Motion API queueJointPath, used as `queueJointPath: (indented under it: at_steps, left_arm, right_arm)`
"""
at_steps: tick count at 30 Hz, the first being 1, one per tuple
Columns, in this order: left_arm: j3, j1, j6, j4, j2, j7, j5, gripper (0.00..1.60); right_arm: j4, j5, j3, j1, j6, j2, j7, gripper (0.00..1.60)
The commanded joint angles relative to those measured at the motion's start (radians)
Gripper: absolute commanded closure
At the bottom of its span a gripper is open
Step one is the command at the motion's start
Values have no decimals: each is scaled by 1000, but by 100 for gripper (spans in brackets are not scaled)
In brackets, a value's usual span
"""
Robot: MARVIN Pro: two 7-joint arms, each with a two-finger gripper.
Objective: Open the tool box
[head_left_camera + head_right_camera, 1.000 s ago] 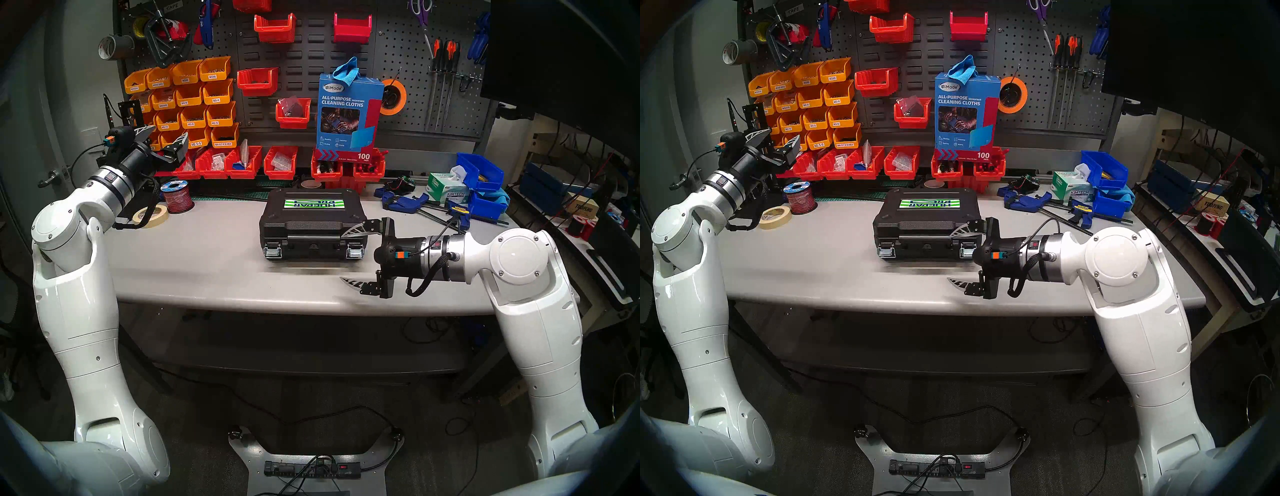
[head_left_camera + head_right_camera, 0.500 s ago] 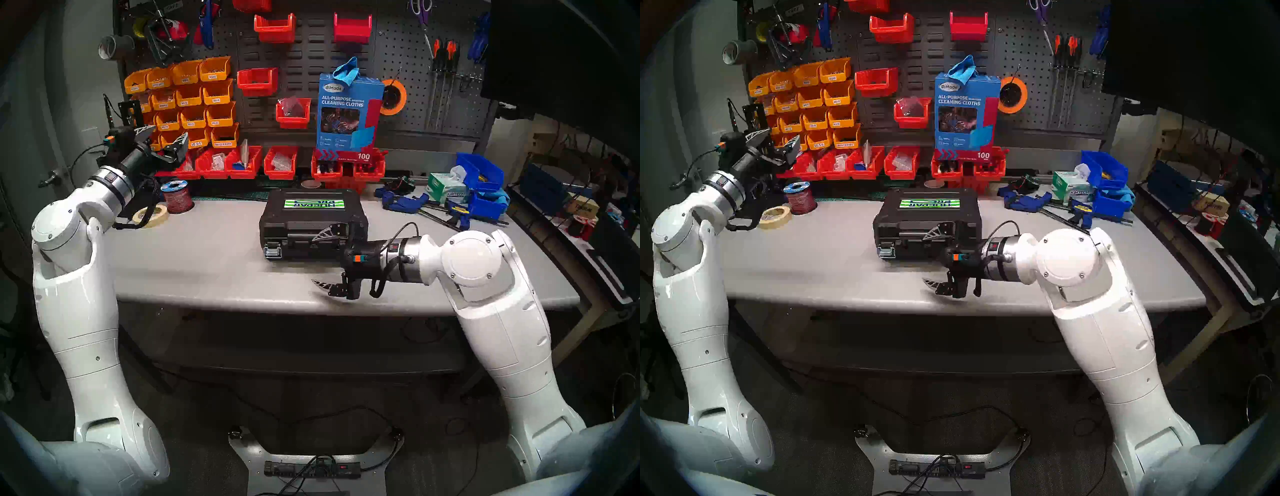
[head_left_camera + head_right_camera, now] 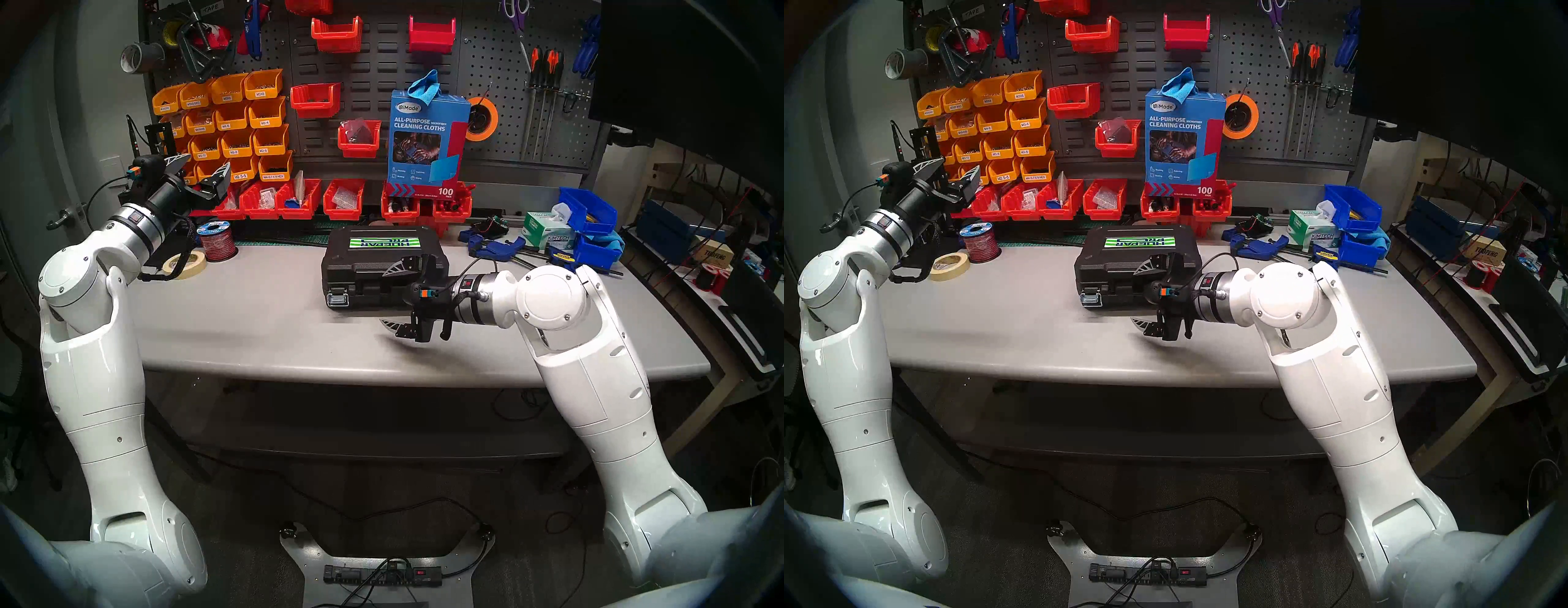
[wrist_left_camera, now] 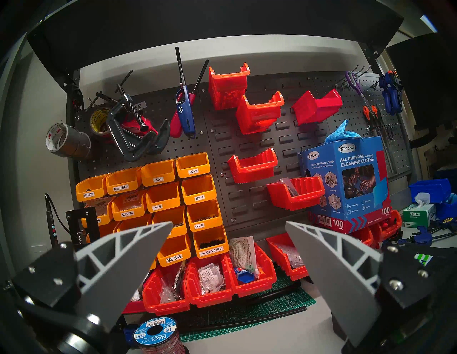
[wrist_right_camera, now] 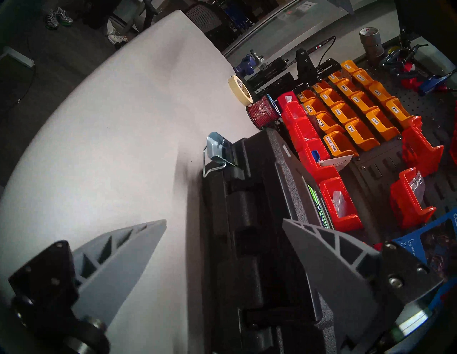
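Right wrist view is showing one latch point(image 5: 217, 154) hanging loose. Right gripper point(image 3: 392, 299) is sitting wide, straddling the tool box point(image 3: 373, 259) front; lid is lying shut.

Tool box point(image 3: 373, 263): black, lid shut, lying on the grey table point(image 3: 254, 322).
Right claw point(image 3: 392, 297): spread wide, one finger over the lid, the other above the table in front.
Left claw point(image 3: 199, 167): open, raised near the orange bins point(image 3: 237, 123).
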Motion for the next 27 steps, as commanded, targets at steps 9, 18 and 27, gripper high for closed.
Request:
queueJointPath:
  at_steps: [9, 18, 27]
  left_arm:
    - [-2, -8, -2, -10, 2, -2, -8, 0]
    - [-1, -7, -2, -10, 3, 0, -10, 0]
    - [-1, -6, -2, -10, 4, 1, -12, 0]
  right_arm:
    - [-16, -5, 11, 50, -9, 1, 15, 0]
    - [-14, -33, -9, 25, 17, -1, 35, 0]
    - [-10, -49, -26, 10, 26, -3, 46, 0]
